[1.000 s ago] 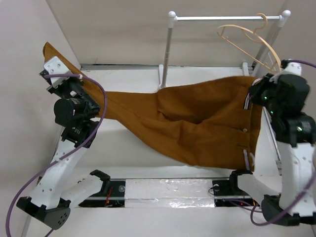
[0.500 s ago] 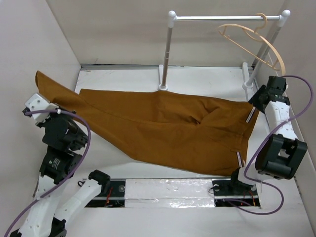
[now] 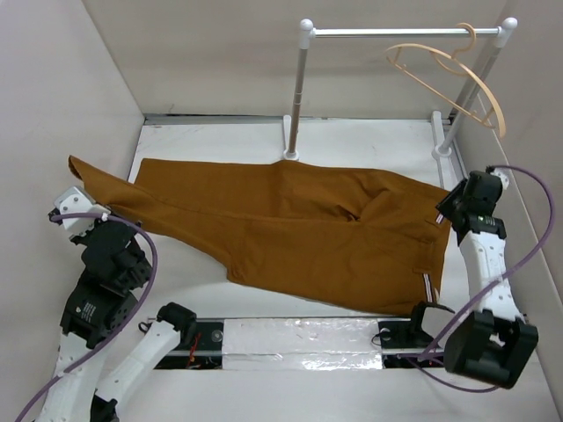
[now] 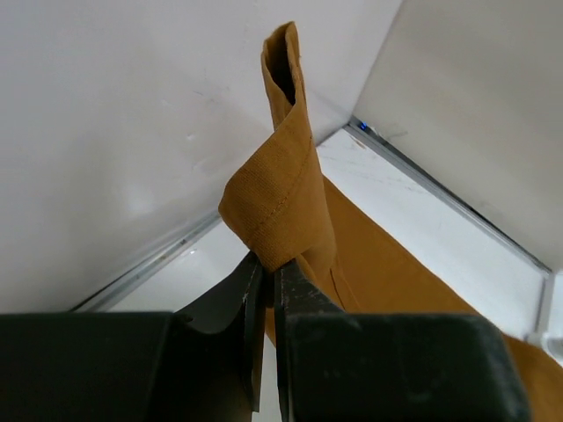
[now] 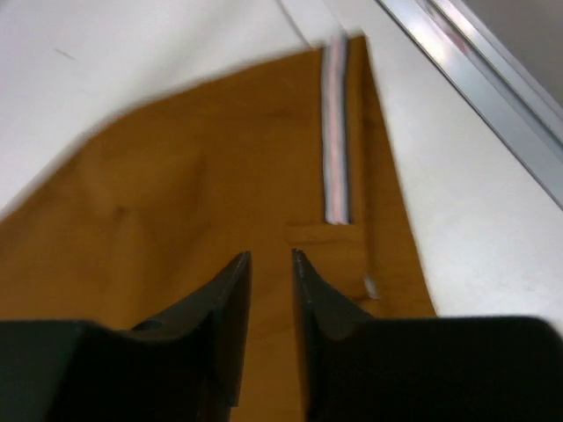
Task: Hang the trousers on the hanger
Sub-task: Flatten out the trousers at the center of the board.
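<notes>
Soft rust-brown trousers (image 3: 308, 229) are spread flat.
The folded hem is pinched by the left claw (image 4: 268, 268) at the left edge; the right claw (image 5: 268, 259) is narrowly parted.

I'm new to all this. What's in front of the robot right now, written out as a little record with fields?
Trousers: rust-brown, spread mostly flat on the table
Hanger: pale, hooked on the metal rail, nothing on it
Left pincer: shut on one trouser leg end, holding it raised
Right pincer: open by a narrow gap, over the waistband end
Task state: trousers not yet hung
</notes>
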